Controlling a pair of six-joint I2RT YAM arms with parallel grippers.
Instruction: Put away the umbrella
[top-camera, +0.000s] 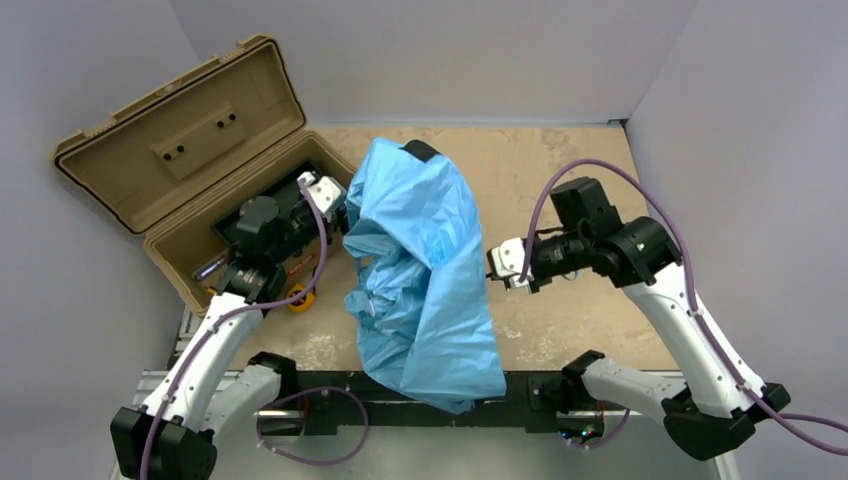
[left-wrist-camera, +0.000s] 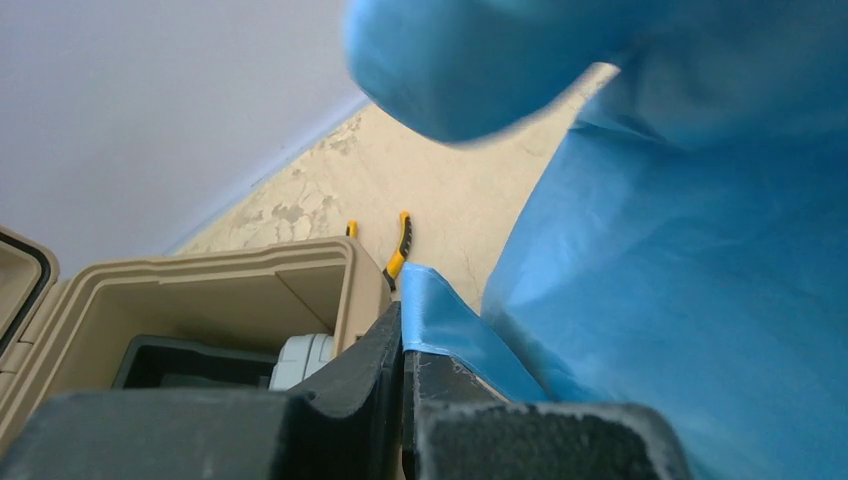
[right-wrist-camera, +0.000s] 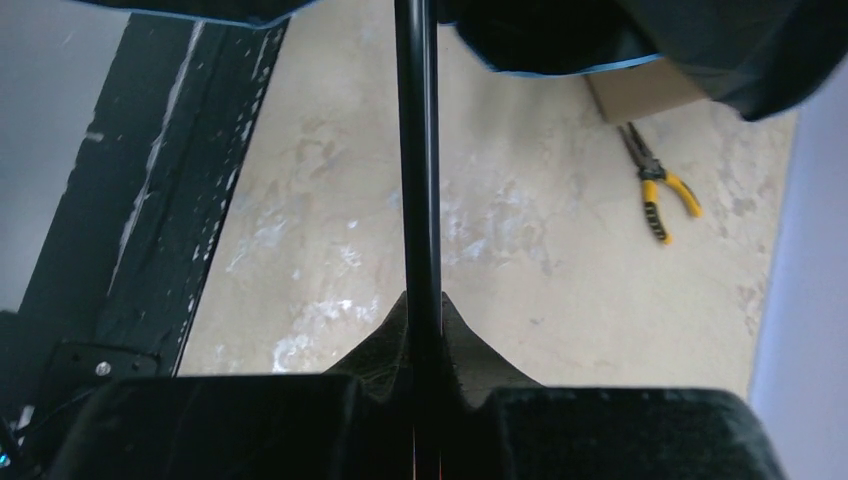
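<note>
Left claw (left-wrist-camera: 402, 335) pinches umbrella (top-camera: 425, 270) fabric; right claw (right-wrist-camera: 422, 315) grips shaft (right-wrist-camera: 415, 150), handle hidden

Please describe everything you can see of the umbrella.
The umbrella is light blue, of thin, crumpled fabric, its canopy loose and hanging in folds between the two arms, beside the open tan case. The left gripper pinches a fabric edge; the right gripper is shut on its thin black shaft. No handle shows.
</note>
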